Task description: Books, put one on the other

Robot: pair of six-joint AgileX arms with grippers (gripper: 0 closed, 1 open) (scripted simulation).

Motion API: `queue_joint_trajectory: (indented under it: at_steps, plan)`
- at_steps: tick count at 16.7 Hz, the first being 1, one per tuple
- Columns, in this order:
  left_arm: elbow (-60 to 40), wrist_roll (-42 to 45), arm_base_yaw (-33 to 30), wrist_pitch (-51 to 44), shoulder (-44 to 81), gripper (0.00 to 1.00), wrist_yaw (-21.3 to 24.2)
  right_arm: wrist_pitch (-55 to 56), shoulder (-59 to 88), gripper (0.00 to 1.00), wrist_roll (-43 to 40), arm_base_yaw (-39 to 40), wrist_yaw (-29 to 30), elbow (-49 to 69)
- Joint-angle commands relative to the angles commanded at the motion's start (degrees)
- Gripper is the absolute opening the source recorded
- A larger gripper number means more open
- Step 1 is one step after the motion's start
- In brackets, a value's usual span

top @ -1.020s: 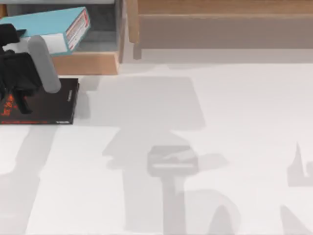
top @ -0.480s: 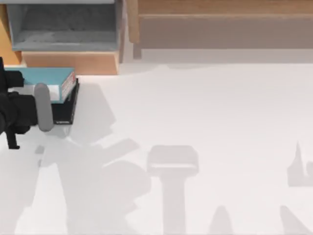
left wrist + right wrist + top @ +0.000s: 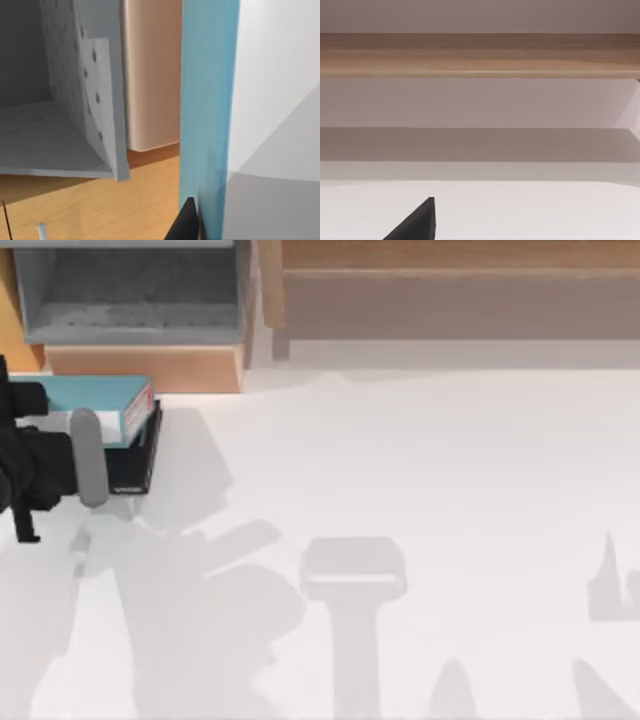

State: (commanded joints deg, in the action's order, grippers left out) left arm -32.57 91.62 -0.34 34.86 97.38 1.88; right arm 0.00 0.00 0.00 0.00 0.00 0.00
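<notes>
Top view: flat light blue book (image 3: 95, 396) lies atop black book (image 3: 135, 465).

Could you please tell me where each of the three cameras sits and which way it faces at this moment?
Top view: above the table, looking down at the white table and, at its left edge, the light blue book lying on the flat black book, with the left arm over them.
Left wrist view: on the left arm, facing the light blue book and a grey open box; a dark fingertip shows.
Right wrist view: on the right arm, facing a wooden ledge.
Top and left wrist views share the blue book.
</notes>
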Motion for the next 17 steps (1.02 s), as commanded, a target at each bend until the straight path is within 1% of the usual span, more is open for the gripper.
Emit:
queue_joint_trajectory:
  at_steps: [4, 17]
  plan:
    - [-0.16, 0.0, 0.05, 0.1, 0.29, 0.0, 0.0, 0.0, 0.0, 1.0, 0.0, 0.0, 0.0, 0.0]
    - [-0.16, 0.0, 0.05, 0.1, 0.29, 0.98, 0.0, 0.0, 0.0, 1.0, 0.0, 0.0, 0.0, 0.0]
